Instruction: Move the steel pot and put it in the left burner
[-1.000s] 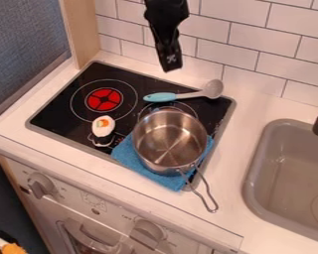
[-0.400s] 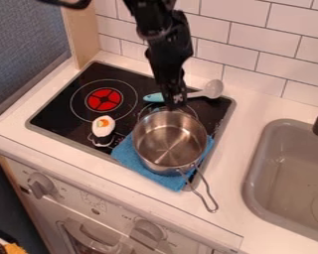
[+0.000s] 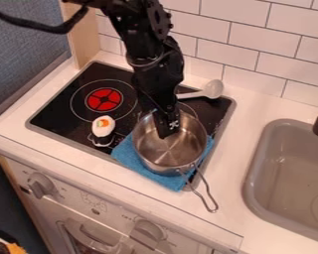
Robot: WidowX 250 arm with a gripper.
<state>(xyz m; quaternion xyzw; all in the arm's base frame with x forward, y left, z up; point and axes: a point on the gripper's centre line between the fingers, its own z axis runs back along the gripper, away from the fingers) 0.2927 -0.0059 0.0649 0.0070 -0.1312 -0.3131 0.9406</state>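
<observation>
The shiny steel pot (image 3: 178,149) stands on a folded blue cloth (image 3: 130,153), which lies partly over the near right corner of the black stove top (image 3: 65,113); its wire handle points to 5 o'clock. The black gripper (image 3: 166,133) hangs over the 12 o'clock part of the pot, and its tip is seen against the inner wall. It is open, but I cannot tell whether it touches the steel. The black arm (image 3: 155,74) comes from 11 o'clock, cut by the top edge, and covers some of the pot's far rim. From the pot, the burner with red centre (image 3: 104,99) is at 10 o'clock, and a small white toy with an orange spot (image 3: 103,127) is near 9 o'clock. At 1 o'clock lies a grey spoon (image 3: 213,89), its handle partly hidden behind the arm. The grey sink (image 3: 253,186), towards 4 o'clock, is cut off by the right edge.
</observation>
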